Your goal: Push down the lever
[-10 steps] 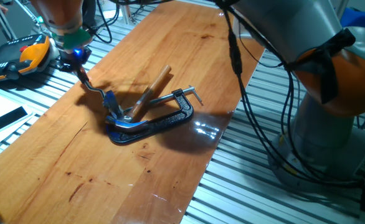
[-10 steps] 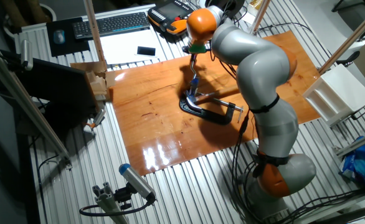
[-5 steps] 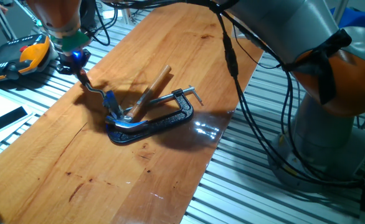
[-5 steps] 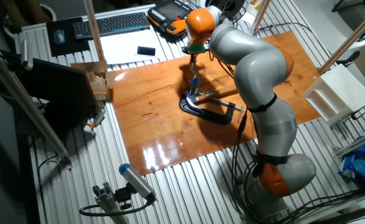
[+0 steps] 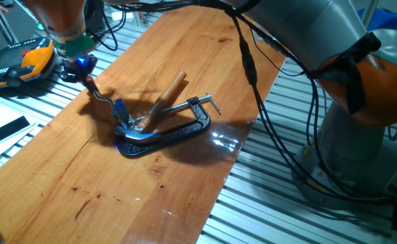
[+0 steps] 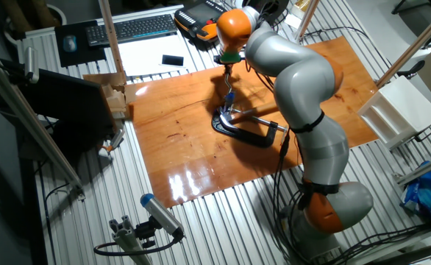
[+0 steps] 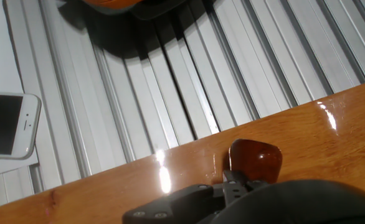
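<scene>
I'm holding my end effector [image 5: 83, 68] right over the lever [image 5: 102, 95] knob [image 7: 254, 160], near the wooden worktop [image 5: 185, 61] edge by the clamp [image 5: 164, 132]. Fingers are closed. Lever's standing raised; push looks barely started.

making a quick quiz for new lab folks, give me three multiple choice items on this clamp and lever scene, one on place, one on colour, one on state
1. Where does the C-clamp lie?
A. on the wooden board
B. on the keyboard
C. on the floor

2. What colour is the lever knob in the hand view?
A. bright green
B. dark reddish brown
C. white

3. How does the lever stand?
A. lying flat on the board
B. broken off beside the clamp
C. raised, slanting up toward the tool

Answers:
1. A, both fixed views show the clamp resting on the board.
2. B, the hand view shows a glossy reddish-brown knob.
3. C, the rod rises from the silvery fitting to the tool at its top end.
</scene>
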Controlling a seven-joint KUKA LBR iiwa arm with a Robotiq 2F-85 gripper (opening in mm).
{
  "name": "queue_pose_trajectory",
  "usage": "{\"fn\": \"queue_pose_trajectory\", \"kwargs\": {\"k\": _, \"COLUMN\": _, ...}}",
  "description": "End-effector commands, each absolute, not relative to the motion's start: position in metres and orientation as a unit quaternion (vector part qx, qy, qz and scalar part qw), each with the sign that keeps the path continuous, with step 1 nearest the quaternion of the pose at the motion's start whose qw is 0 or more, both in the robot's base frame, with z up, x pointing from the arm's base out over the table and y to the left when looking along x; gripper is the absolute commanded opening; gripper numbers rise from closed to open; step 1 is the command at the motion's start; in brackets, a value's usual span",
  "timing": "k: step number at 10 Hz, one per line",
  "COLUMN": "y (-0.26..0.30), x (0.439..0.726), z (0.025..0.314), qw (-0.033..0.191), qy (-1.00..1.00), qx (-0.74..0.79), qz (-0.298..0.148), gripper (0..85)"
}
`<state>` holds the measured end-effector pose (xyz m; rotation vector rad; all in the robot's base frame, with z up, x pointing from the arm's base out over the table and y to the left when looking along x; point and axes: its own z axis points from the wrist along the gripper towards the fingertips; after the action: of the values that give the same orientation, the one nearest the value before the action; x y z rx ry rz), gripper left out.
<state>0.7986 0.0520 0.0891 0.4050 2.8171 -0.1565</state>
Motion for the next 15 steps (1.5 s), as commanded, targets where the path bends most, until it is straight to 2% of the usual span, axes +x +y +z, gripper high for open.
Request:
{"fn": "queue_pose_trajectory", "kwargs": {"k": 1, "y": 0.051, "x": 0.799, "z": 0.087, "qw": 0.141, "qy": 0.978, "qx": 0.14, "qz": -0.054, "gripper": 0.0}}
{"fn": "queue_pose_trajectory", "kwargs": {"k": 6, "y": 0.035, "x": 0.796, "z": 0.086, "qw": 0.128, "qy": 0.981, "qx": 0.136, "qz": -0.051, "gripper": 0.0}}
{"fn": "queue_pose_trajectory", "kwargs": {"k": 15, "y": 0.038, "x": 0.8, "z": 0.071, "qw": 0.128, "qy": 0.979, "qx": 0.15, "qz": -0.051, "gripper": 0.0}}
